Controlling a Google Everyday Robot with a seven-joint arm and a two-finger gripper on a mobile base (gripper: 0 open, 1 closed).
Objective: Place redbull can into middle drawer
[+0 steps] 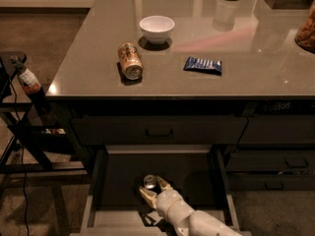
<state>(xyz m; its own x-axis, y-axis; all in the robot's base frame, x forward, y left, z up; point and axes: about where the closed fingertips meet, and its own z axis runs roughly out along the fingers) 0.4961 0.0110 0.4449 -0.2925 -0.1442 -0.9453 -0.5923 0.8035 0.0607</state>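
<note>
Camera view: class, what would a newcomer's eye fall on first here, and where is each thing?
The open middle drawer low in the picture draws the eye, with the pale gripper reaching into it at the silver-topped redbull can. On the counter above, a tan can lies on its side near a white bowl, with a blue packet to their right.

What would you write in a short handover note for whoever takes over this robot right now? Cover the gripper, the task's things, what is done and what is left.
Gripper: down inside the open middle drawer, right at the redbull can. Whether it is gripping the can cannot be told.
Redbull can: upright in the drawer, silver top facing up, left of the floor's centre and towards the front.
Done: the drawer is pulled out and the can is inside it.
Left: confirm that the can rests on the drawer floor, release it if it is held, and lift the arm clear without tipping it.
</note>
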